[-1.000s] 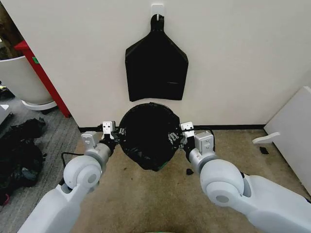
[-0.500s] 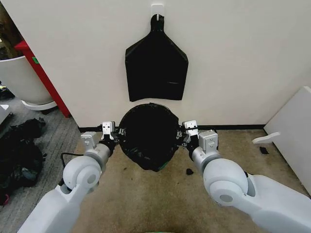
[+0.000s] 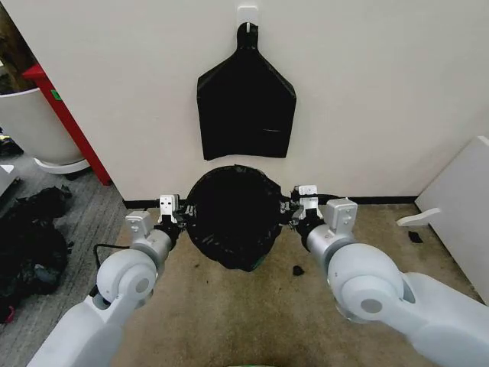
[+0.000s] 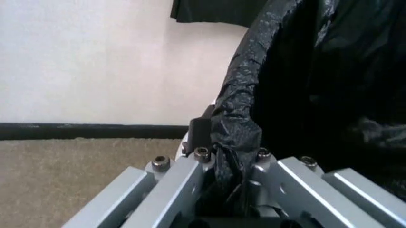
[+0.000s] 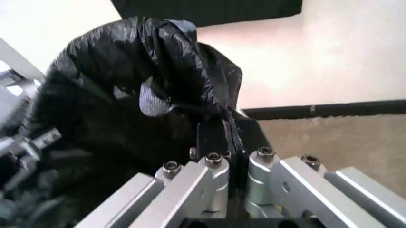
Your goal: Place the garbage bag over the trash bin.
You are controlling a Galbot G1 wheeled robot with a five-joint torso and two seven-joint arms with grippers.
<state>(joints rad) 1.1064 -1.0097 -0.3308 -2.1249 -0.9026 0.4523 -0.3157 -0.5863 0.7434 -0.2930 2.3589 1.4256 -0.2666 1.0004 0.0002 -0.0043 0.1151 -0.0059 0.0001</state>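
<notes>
The garbage bag [image 3: 233,218] is being held stretched open above the floor, near the wall, its rim being pinched by the left gripper [image 3: 170,206] and the right gripper [image 3: 304,197]. The thin plastic is being strained and could be torn or pulled free.

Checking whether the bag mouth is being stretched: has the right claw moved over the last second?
Yes. The right claw has shifted outward to the robot's right and toward the wall's black baseboard, pulling the garbage bag wider.
</notes>
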